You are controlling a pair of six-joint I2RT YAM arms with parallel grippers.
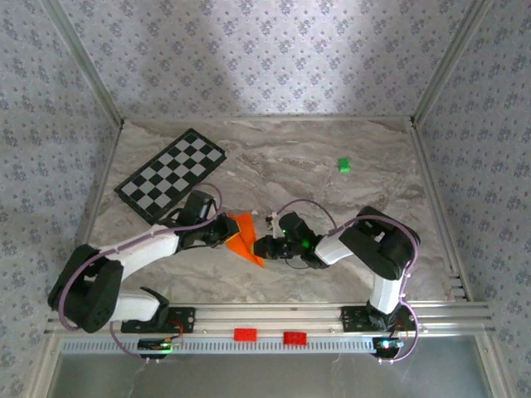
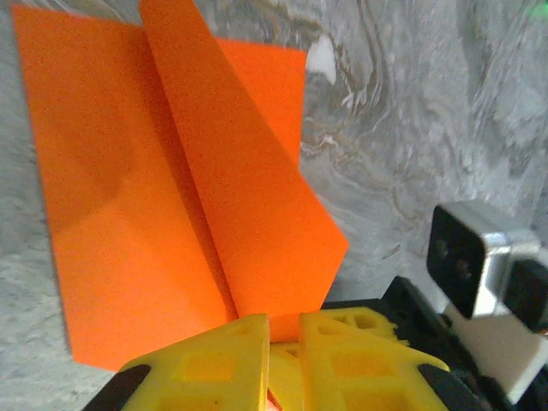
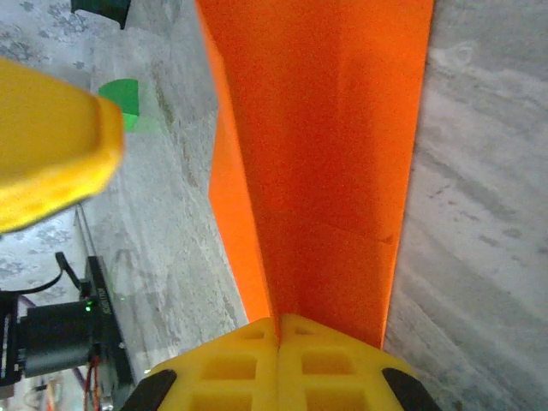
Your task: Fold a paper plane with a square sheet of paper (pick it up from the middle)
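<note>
1. The left gripper (image 2: 282, 324) has its fingers slightly apart, at one end of the folded orange paper (image 2: 171, 197).
2. The right gripper (image 3: 278, 324) clamps the opposite end, fingers together.
3. The paper sits on the marble table (image 1: 373, 149), just beside the checkered board (image 1: 172, 176); a green block (image 1: 343, 165) lies well apart from the board.

Black-and-white arms (image 1: 145, 247) with lilac cables (image 1: 309, 201) and yellow, grid-patterned pincer fingers (image 2: 214, 364).

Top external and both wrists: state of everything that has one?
square sheet of paper: partly folded, one flap raised along a crease, not yet a dart.
left claw: partly open at the paper's edge.
right claw: shut on the paper from the other side.
checkered board: flat on the table, nothing touching it.
green block: on the table, apart from both arms.
</note>
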